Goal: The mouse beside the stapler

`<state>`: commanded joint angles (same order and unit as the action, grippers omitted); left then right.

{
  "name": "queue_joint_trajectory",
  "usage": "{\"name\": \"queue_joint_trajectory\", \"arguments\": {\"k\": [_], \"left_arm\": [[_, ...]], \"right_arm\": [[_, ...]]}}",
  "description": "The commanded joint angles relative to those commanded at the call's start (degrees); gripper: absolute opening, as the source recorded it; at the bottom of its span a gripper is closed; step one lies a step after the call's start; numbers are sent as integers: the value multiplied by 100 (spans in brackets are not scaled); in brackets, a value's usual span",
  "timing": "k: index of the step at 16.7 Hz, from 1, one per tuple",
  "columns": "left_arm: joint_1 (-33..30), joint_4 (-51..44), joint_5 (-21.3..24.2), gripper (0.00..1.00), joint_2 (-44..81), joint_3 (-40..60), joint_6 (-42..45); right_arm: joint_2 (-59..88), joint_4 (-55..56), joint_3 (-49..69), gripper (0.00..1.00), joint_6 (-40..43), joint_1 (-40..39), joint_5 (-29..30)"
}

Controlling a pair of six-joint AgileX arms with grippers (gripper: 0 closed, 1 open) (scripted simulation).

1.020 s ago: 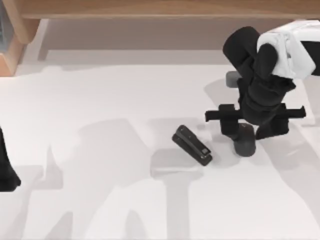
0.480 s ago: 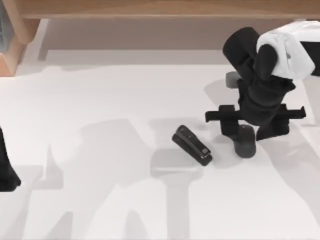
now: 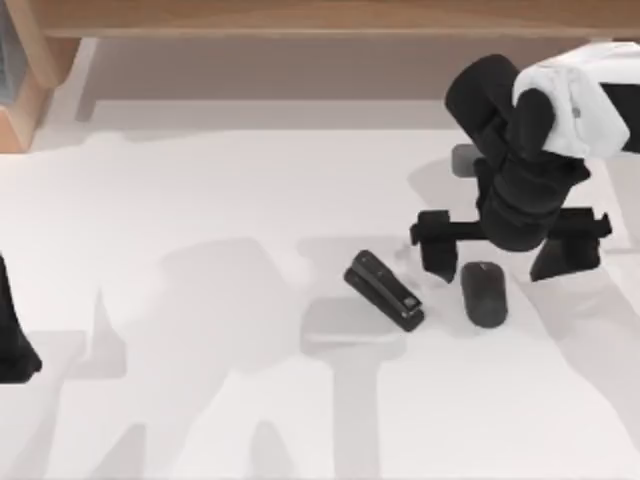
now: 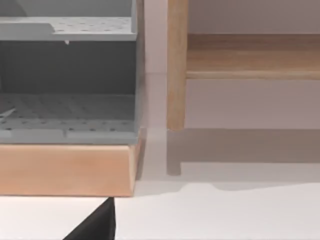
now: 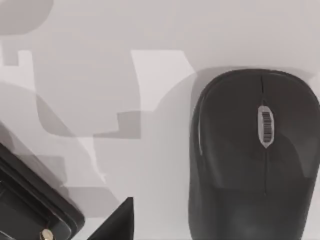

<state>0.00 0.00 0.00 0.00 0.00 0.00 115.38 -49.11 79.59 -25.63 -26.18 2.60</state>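
Right gripper is seen in the top view above the table, fingers spread wide and holding nothing; the mouse lies flat on the table just below the gap, not touched by either finger. Judged as a release: the mouse is set down and the jaws are parted to let go. In the right wrist view the mouse is shown from close above, scroll wheel up, with a corner of the stapler at the frame edge.

The mouse sits just beside the stapler, on its right, a thin strip of bare table between them (not touching). The stapler lies at a slant, the mouse roughly straight, so the placement looks done.

Open table is left in front and to the left; a wooden shelf edge runs along the back. A straight lift is probably the safest exit, since both fingers flank the mouse closely.

Left arm is parked at the left table edge.
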Motion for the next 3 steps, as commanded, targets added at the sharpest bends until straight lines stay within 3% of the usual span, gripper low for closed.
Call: {"name": "queue_joint_trajectory", "arguments": {"k": [3], "left_arm": [[0,0,0,100,0,0,0]], "right_arm": [[0,0,0,100,0,0,0]]}}
